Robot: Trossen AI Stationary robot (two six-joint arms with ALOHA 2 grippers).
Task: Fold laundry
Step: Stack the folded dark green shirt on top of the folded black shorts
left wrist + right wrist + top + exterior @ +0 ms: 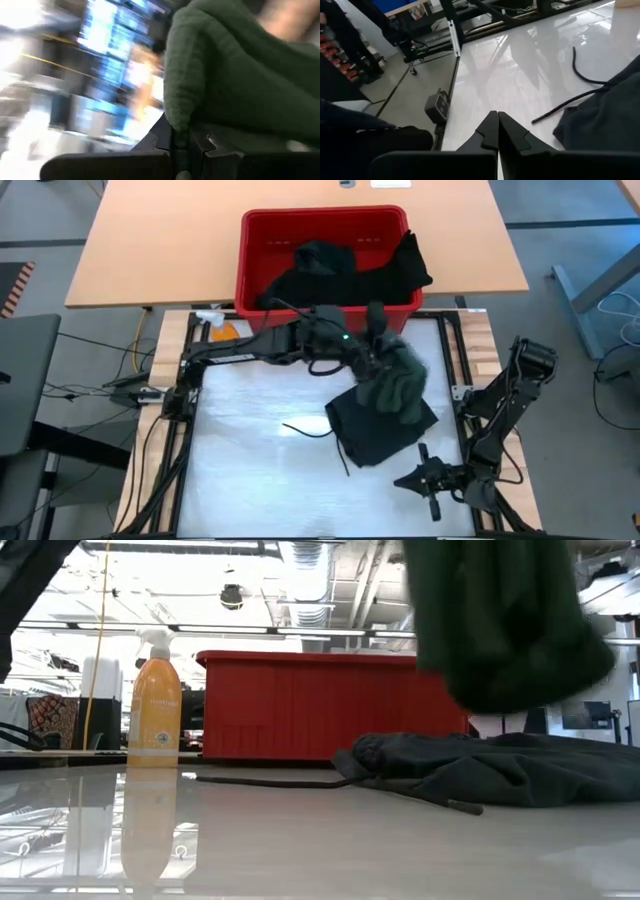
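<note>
Green garment (398, 380) hangs off the white table (250, 470) in my left gripper (181, 142), pinched tight, above the black drawstring piece (378, 430). My right gripper (498, 131) waits closed, empty, near the table's edge.

Bright overhead lighting; glare on the glossy table (240, 450); left wrist view heavily motion-blurred.
</note>
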